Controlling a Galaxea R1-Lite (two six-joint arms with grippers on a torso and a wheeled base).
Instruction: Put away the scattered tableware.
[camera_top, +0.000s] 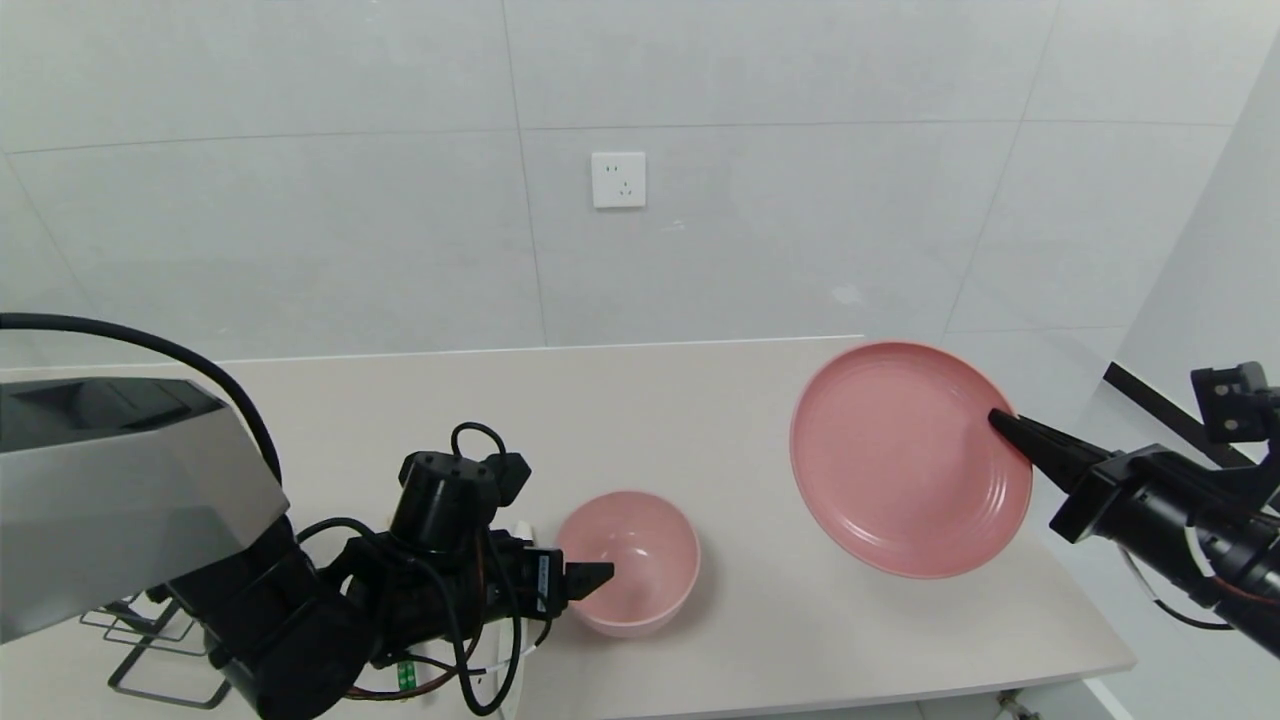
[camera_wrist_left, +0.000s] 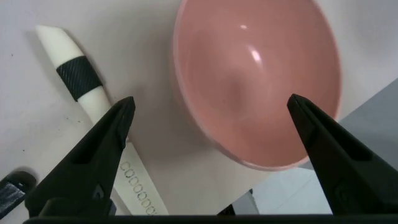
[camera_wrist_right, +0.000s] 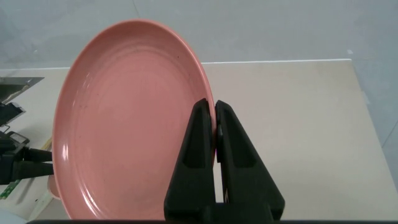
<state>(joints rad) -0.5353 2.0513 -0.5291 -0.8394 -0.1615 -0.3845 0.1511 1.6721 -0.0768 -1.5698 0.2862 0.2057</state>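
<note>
Wire rack (camera_top: 150, 650) is sitting well to the left of the pink bowl (camera_top: 630, 560), at the table (camera_top: 700, 400) edge. A white utensil (camera_wrist_left: 74, 78) with a black band is lying flat just beside the bowl, its long axis running past the bowl's left side. Left gripper (camera_top: 590, 580) is hovering at the bowl's near-left rim, fingers (camera_wrist_left: 112, 143) spread wide and holding nothing. The bowl is resting upright, mouth facing up. It is looking like light, rigid plastic with a smooth, likely slippery wall, so the rim is probably the place to pinch. Well to the bowl's right, the pink plate (camera_top: 905, 460) is being held tilted steeply, its face turning toward the head camera and apparently lifted off the table. Being round, it is showing no long axis. Right gripper (camera_top: 1005, 425) is clamping narrowly on the plate's rim on the side away from the bowl. Stiff and thin, the plate is likely to swing in a one-edge grip.
</note>
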